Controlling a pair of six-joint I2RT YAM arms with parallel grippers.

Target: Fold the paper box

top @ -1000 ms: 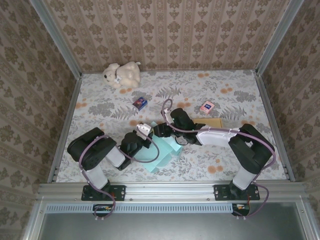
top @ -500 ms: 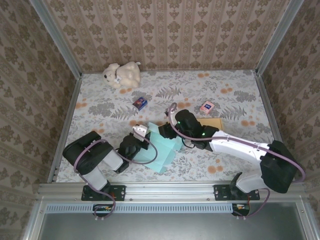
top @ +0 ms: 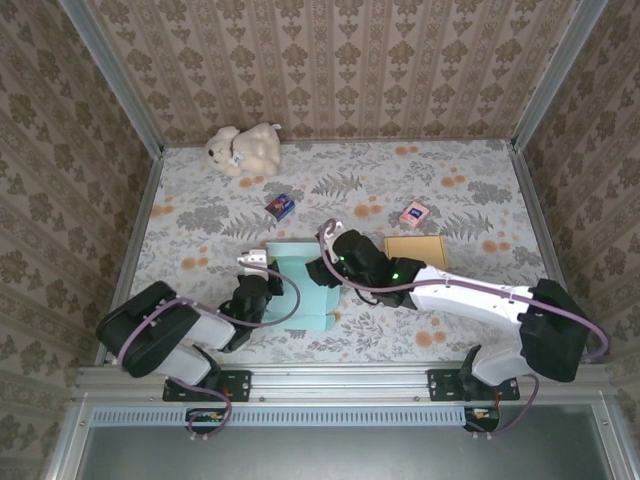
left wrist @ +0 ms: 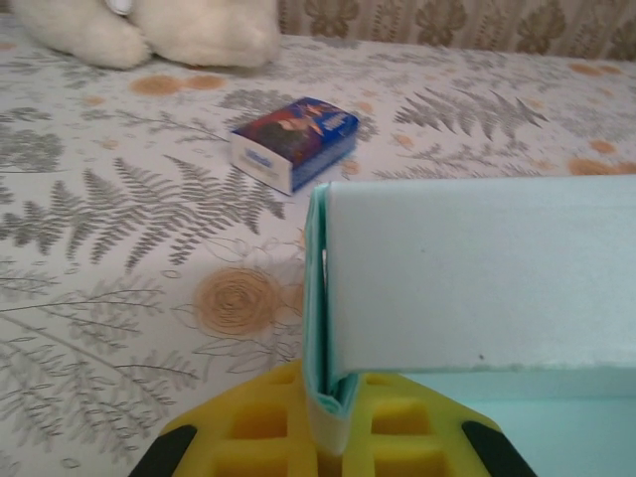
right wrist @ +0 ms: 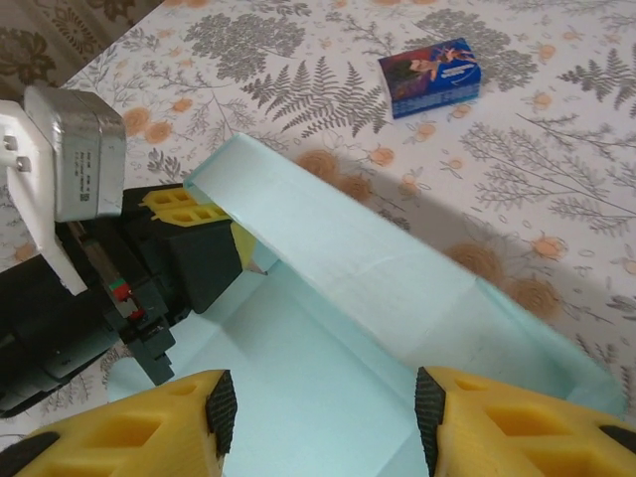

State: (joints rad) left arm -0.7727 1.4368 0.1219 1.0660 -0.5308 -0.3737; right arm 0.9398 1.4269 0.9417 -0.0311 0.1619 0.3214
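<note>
The paper box (top: 298,283) is a pale teal sheet, partly folded, lying near the table's front centre. In the left wrist view one of its walls (left wrist: 477,288) stands upright, and my left gripper (left wrist: 333,402) is shut on the folded edge at the wall's left end. From above, the left gripper (top: 262,287) sits at the box's left side. My right gripper (top: 322,270) hovers over the box's right part. Its yellow jaws (right wrist: 323,402) stand open above the box floor (right wrist: 328,388), with nothing between them. The raised flap (right wrist: 348,258) runs diagonally ahead of them.
A white teddy bear (top: 243,148) sits at the back left. A small blue carton (top: 281,206) lies behind the paper box. A pink packet (top: 414,213) and a tan card (top: 415,248) lie to the right. Patterned walls enclose the table.
The left arm has drawn back to the left, pulling and turning the paper box with it. The right gripper has risen over the box and its jaws have widened.
</note>
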